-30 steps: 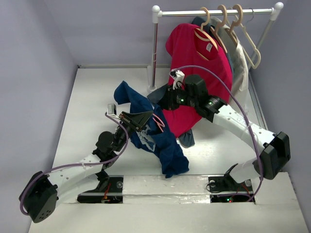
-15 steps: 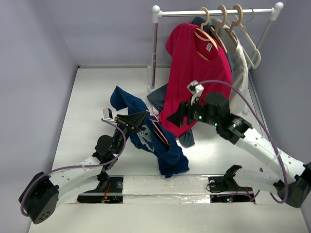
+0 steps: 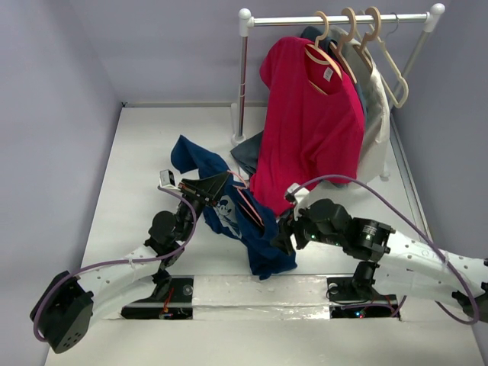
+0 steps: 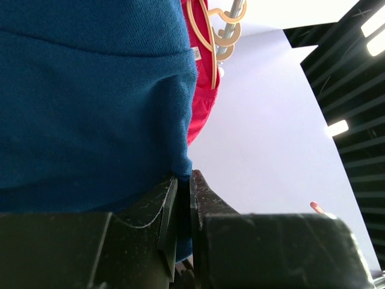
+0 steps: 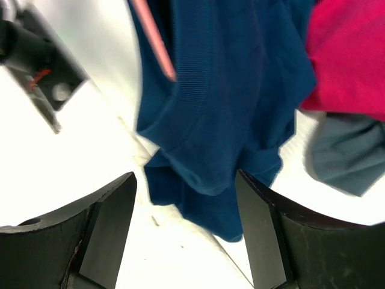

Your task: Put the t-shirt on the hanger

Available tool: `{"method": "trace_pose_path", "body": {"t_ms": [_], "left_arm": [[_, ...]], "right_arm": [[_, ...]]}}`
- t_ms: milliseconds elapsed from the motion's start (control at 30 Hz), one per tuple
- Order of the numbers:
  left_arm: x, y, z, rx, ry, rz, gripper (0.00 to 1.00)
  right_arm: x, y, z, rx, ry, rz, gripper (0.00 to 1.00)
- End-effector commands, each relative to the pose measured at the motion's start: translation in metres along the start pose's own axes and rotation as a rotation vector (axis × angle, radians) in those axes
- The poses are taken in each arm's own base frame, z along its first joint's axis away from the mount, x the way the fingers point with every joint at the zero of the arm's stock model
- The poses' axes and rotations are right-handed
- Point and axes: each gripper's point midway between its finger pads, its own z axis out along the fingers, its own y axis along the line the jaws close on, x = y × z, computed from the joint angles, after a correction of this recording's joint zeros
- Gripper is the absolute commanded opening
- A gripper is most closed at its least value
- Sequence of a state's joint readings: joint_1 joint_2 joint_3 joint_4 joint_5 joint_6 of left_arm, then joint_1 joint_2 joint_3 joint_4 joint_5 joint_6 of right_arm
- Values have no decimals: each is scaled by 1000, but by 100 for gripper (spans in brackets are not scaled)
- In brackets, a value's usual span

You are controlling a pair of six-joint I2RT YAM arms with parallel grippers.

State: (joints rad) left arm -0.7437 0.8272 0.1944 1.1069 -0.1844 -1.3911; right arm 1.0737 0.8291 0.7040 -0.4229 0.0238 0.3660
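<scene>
left gripper (image 3: 204,187) pinches the navy blue cotton t-shirt (image 3: 259,236) aloft over the middle of the desk, seemingly offering its hem to the wide-open right gripper (image 5: 186,180).

Most of the hanger (image 3: 248,204) lies buried in the folds of the t-shirt (image 3: 263,240) (just thin pink strips show), and its hook cannot be picked out. In the right wrist view its bar runs off the top edge, blurred.
</scene>
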Motion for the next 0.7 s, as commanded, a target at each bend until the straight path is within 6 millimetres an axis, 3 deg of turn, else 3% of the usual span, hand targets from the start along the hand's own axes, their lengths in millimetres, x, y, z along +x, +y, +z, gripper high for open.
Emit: {"method": "trace_pose_path", "body": {"t_ms": [0,67,133,233,300,367,433,667], "left_arm": [[-1,-44,5,135,8,-9,0],[1,-45,5,138,13,-9,0],[1,-46,5,143,17,-10,0],[2,-47,4,148,27,-14,0],[0,-47,4,147,18,-12,0],[-1,-47,3,147,17,-11,0],[-1,-47,3,146,17,-9,0],[1,-44,3,143,24,-14,0]], "right_arm": [[-2,-15,6,106,1,-13,72],[2,-4,16,71,20,-28,71],[4,-10,28,115,27,-43,70],[-8,-21,40,183,-17,-70,63],[-24,-12,44,146,-75,-97,59],[-38,4,44,75,-131,-111,44],[-48,6,42,75,-167,-112,33],[-74,12,47,77,-235,-129,29]]}}
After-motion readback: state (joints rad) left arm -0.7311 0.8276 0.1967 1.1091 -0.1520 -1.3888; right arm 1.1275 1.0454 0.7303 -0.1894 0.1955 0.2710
